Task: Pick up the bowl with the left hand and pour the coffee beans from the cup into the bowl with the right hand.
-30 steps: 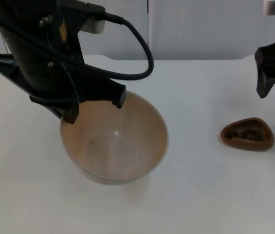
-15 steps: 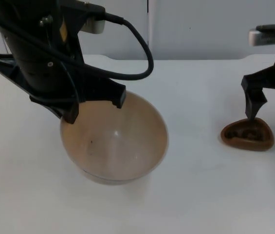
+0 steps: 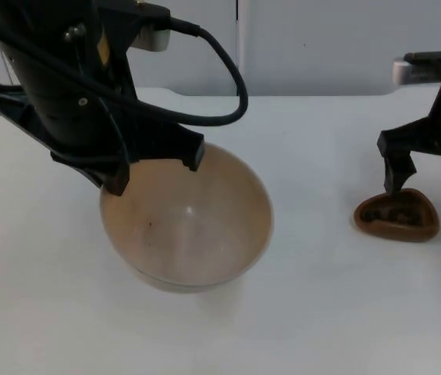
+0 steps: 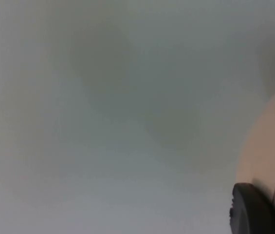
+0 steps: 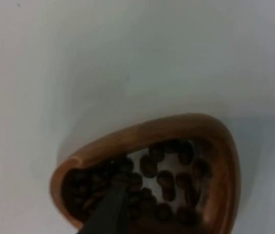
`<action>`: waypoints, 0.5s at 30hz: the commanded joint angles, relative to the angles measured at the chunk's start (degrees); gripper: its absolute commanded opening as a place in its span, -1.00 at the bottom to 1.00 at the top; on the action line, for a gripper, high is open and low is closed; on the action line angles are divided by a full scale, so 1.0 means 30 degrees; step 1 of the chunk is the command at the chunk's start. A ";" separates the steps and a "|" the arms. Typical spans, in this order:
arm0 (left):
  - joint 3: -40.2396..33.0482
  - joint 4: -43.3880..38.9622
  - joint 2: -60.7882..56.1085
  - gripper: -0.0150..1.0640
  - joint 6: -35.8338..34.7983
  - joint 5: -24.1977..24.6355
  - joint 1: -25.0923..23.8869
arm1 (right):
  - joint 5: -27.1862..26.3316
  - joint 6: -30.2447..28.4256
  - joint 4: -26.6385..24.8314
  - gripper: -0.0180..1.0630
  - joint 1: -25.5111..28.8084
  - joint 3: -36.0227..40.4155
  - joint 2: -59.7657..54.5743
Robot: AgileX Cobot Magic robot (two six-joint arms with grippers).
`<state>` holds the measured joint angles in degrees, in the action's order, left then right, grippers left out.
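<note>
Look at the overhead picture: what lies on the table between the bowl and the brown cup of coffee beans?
Nothing: the top view shows bare white table between the tan round bowl and the brown rounded-triangle cup.

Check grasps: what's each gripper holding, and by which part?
Left gripper holds the bowl by its far rim. Right gripper is at the cup rim, one fingertip still above the coffee beans; grip unclear.

Even, diffuse overhead light; white table top (image 3: 321, 312) bright, no hard glare. Soft shadow under the tan round bowl (image 3: 186, 223), with a faint highlight inside it. Left wrist view hazy and out of focus (broad grey smudges of shadow). Right wrist view soft; brown teardrop-shaped cup (image 5: 176, 129) casts a pale shadow beyond its rim.
</note>
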<state>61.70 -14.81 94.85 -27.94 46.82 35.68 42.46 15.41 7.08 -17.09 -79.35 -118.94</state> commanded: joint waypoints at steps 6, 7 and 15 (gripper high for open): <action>0.0094 0.0216 -0.0175 -0.98 -0.0137 -0.0230 0.0085 | -0.0277 0.0123 0.0172 0.80 0.0476 0.0005 -0.0837; 0.0094 0.0216 -0.0175 -0.98 -0.0137 -0.0230 0.0085 | -0.0277 0.0123 0.0172 0.80 0.0476 0.0005 -0.0837; 0.0094 0.0216 -0.0175 -0.98 -0.0137 -0.0230 0.0085 | -0.0779 0.0048 0.0115 0.80 0.0476 0.0005 -0.1623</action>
<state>61.70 -14.81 94.85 -27.94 46.79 35.68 40.79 15.66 7.20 -15.85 -79.35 -123.22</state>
